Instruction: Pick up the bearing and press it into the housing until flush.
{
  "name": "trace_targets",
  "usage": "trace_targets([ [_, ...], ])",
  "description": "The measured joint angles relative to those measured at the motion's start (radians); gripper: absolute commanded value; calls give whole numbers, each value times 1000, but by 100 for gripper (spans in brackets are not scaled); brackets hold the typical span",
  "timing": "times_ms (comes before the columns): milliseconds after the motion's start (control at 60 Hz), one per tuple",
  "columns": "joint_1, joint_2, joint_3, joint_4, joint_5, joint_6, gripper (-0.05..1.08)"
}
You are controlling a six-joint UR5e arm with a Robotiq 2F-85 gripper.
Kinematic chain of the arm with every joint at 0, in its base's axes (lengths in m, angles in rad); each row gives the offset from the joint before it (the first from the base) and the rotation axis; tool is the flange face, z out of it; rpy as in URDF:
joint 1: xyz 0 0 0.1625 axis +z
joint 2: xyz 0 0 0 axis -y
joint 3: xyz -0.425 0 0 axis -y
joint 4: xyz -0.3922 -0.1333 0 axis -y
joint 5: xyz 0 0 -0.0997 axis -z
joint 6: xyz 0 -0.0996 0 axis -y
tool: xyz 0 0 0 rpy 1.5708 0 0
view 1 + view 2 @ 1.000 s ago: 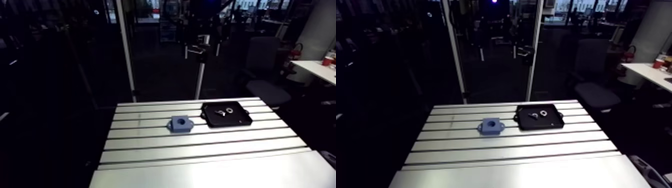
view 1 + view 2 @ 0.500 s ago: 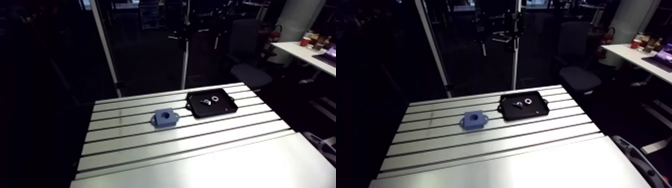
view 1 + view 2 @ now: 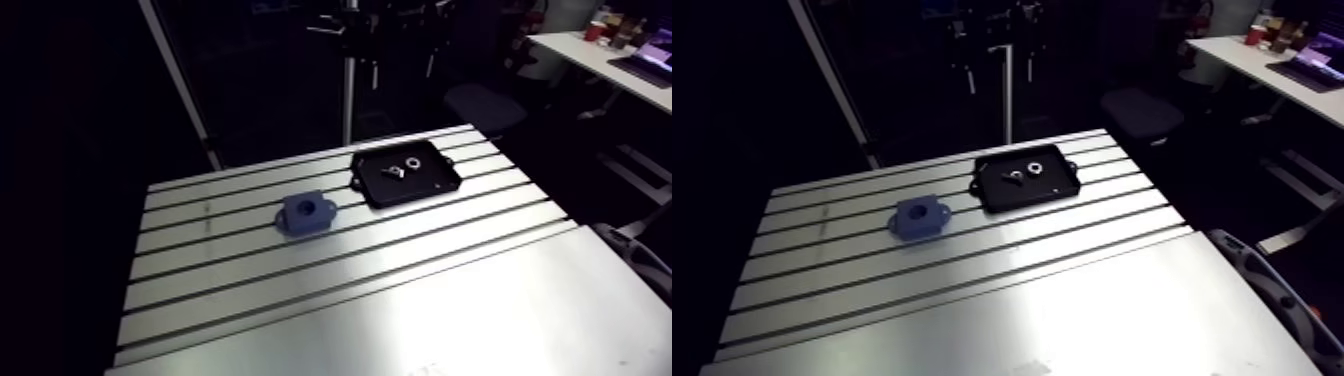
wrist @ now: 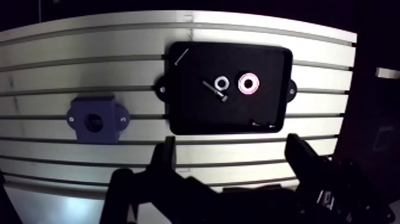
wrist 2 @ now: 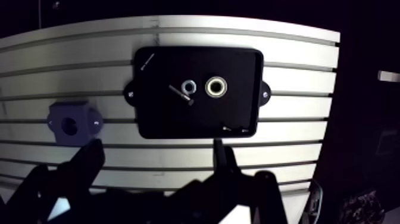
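In the wrist view a black tray lies on the slotted table ahead of my gripper. In the tray, the bearing is a shiny ring, with a smaller ring and a bolt beside it. The blue housing, with a round bore, sits on the table beside the tray, apart from it. My gripper hangs high above the table's near side, open, with nothing between its dark fingers. The arm view shows the housing, the tray and the gripper.
A thin screw lies in a far corner of the tray. The tray has small mounting ears on two sides. The table stretches wide and bare toward the arm, ending at a dark drop beyond the tray.
The arm view has swung and now looks more steeply down on the table, so the camera has moved. Housing, tray and bearing keep their places on the table.
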Motion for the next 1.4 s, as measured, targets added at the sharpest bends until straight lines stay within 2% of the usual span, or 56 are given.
trace_targets([
  [533,-67,141,-16,-98,5,-28,1],
  [1400,-92,207,11,-120,5,-19,1],
])
